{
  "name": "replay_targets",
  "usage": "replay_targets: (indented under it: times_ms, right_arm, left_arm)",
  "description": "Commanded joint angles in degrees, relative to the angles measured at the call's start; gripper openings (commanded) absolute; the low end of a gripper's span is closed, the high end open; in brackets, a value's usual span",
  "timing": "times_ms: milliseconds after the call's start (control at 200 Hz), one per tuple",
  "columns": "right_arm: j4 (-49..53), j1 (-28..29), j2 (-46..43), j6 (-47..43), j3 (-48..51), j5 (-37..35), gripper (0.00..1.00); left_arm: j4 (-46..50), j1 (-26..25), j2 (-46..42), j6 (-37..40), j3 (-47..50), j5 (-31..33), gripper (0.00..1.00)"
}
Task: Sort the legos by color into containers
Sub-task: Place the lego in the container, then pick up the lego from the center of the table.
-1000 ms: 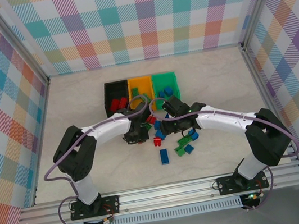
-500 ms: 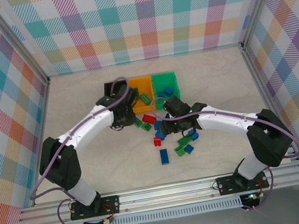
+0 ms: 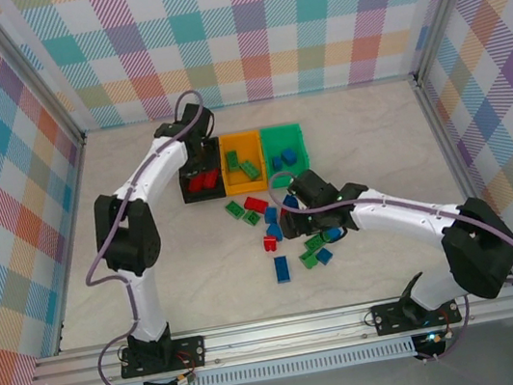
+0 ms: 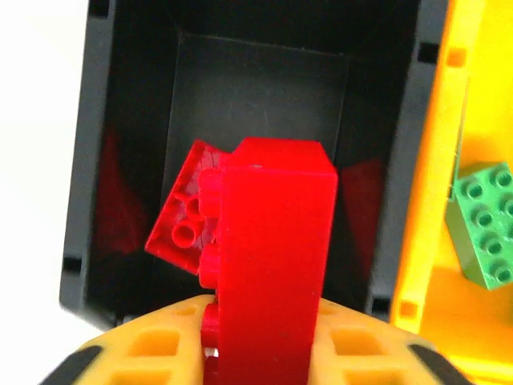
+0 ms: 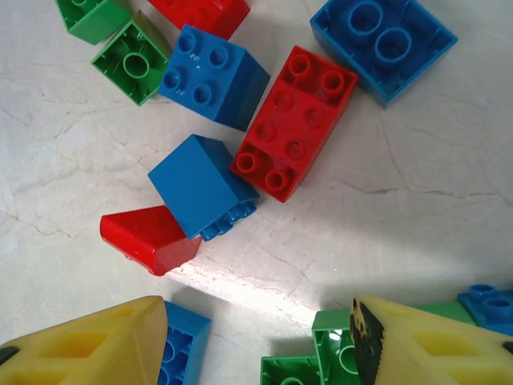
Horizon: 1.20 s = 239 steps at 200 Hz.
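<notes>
Left jaws: I see them clamped on a red brick (image 4: 276, 241), over the black bin (image 4: 84, 160) holding another red brick (image 4: 180, 224).
Right jaws: spread wide, empty, above loose legos (image 5: 292, 120) on the bench (image 5: 401, 184).
Orange bin (image 3: 239, 137): green bricks (image 3: 249, 167) inside.
Green bin (image 3: 281, 129): blue bricks (image 3: 288, 156) inside.

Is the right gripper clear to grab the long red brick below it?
Probably yes: the right gripper is open; the red brick lies studs-up, uncovered, though a blue brick abuts one end.

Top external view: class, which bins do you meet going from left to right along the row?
black bin → orange bin → green bin
</notes>
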<state>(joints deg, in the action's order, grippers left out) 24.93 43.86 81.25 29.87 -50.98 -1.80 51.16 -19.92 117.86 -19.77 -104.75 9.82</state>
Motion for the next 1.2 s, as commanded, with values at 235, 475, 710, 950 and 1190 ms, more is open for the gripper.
replay_targets:
  times_ms: [235,475,710,950,1190]
  right_arm:
    - [-2.2,5.3,4.3,1.0,-1.7,4.8,0.65]
    - [-0.7,8.2,13.5,0.8,-10.0,5.3,0.67]
    - [6.6,8.6,22.5,3.6,-18.1,1.8,0.69]
    - [9.9,9.2,26.4,3.6,-22.6,-1.2,0.60]
    - [12.4,10.2,26.8,2.1,-25.1,-2.4,0.44]
  left_arm:
    - [-4.1,0.6,-8.5,0.0,5.5,-8.1,0.63]
    - [-10.5,0.1,-22.3,-1.6,21.2,-9.9,0.63]
    - [-11.4,0.1,-32.9,-2.0,31.7,-9.8,0.63]
    - [-13.0,0.1,-38.7,-3.2,40.3,-8.9,0.63]
    - [-13.3,0.1,-41.0,-4.1,44.8,-8.8,0.62]
